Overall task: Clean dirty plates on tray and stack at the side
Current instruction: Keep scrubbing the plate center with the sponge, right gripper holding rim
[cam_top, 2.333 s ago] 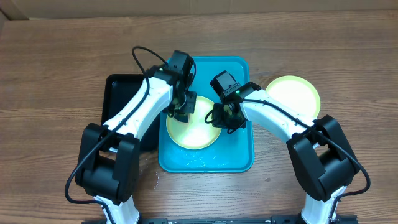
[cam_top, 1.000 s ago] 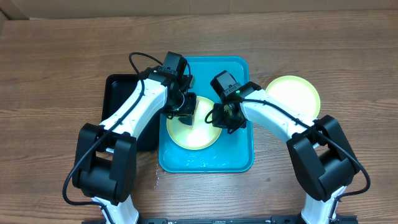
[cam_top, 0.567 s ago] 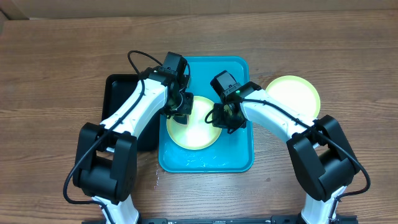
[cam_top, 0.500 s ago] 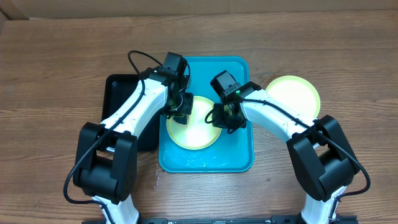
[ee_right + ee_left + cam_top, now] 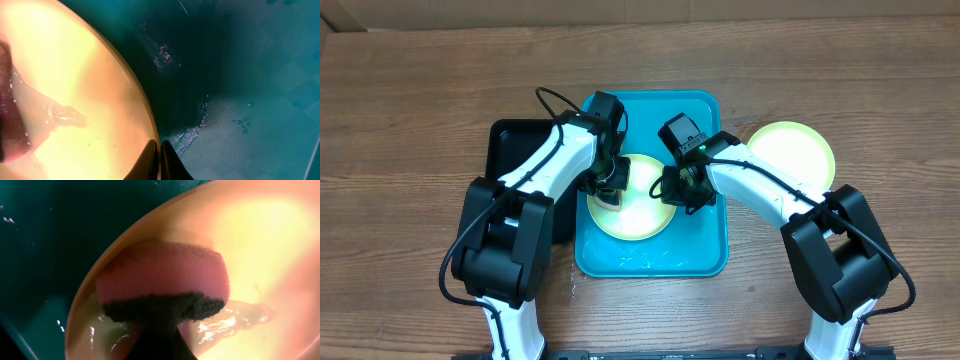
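A pale yellow-green plate (image 5: 640,215) lies wet in the turquoise tray (image 5: 710,110). My left gripper (image 5: 609,188) is shut on a pink sponge with a dark scouring side (image 5: 165,280) and presses it on the plate's left part (image 5: 260,255). My right gripper (image 5: 673,192) is shut on the plate's right rim (image 5: 152,135), as the right wrist view (image 5: 159,152) shows. A second pale yellow-green plate (image 5: 790,150) lies on the table to the right of the tray. The light blue plate is out of view.
A black rectangular tray (image 5: 515,160) sits against the turquoise tray's left side, under my left arm. Water drops lie on the turquoise tray floor (image 5: 240,75). The wooden table (image 5: 400,120) surrounds it all.
My left gripper has slid the sponge a little toward the front over the plate's left part, and the left arm has swung slightly right. The right arm and both plates have not moved.
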